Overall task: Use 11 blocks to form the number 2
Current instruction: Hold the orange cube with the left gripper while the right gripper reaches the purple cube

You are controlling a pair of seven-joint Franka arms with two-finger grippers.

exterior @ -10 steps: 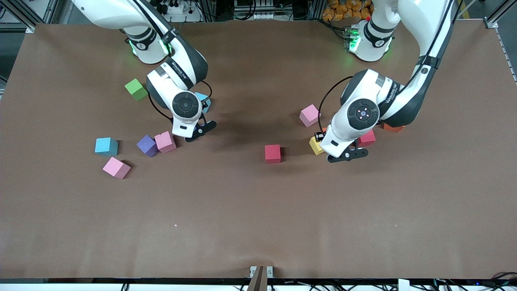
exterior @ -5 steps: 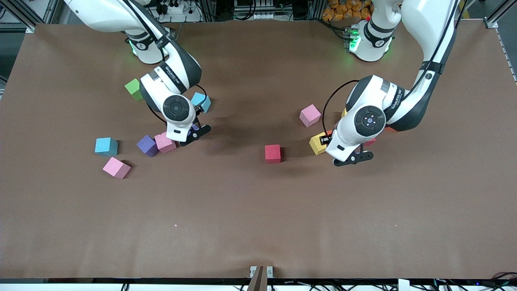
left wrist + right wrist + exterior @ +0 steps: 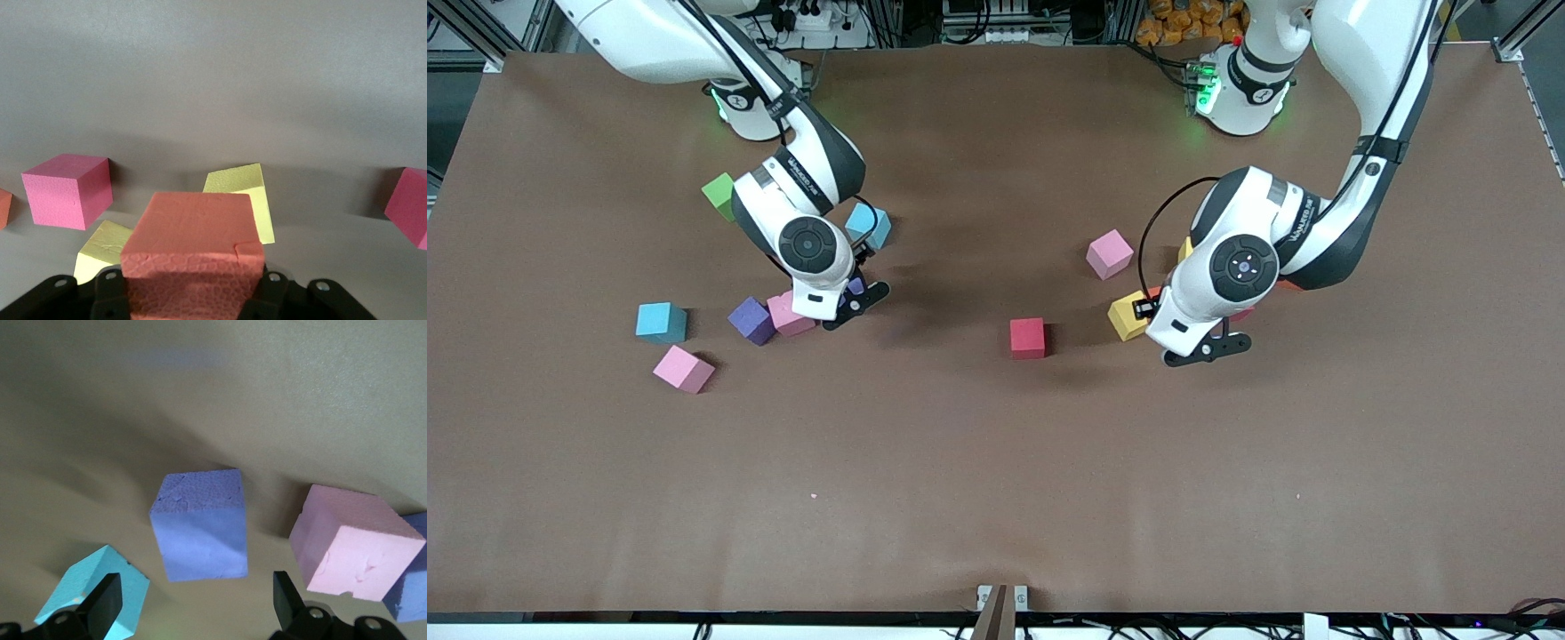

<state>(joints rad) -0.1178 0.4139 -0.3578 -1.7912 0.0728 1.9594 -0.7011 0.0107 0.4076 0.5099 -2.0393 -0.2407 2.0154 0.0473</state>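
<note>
My left gripper (image 3: 1169,318) (image 3: 193,290) is shut on an orange-red block (image 3: 193,233) and holds it over two yellow blocks (image 3: 243,193) (image 3: 100,250); one yellow block (image 3: 1128,318) shows beside the hand. A pink block (image 3: 1110,253), a red block (image 3: 1027,338), another red one (image 3: 1240,313) and an orange one (image 3: 1285,285) lie around it. My right gripper (image 3: 847,293) (image 3: 197,607) is open just above a purple block (image 3: 200,527) (image 3: 856,286), with a light blue block (image 3: 93,593) (image 3: 869,223) and a pink block (image 3: 353,547) (image 3: 787,313) beside it. No digit shape stands on the table.
Toward the right arm's end lie a second purple block (image 3: 751,320), a light blue block (image 3: 660,321), a pink block (image 3: 683,369) and a lime-green cube (image 3: 719,196). The brown table (image 3: 996,480) is bare nearer the front camera.
The right gripper has moved slightly toward the front camera, over the purple block beside the pink one. The left gripper shifted slightly toward the left arm's end, still shut on its block.
</note>
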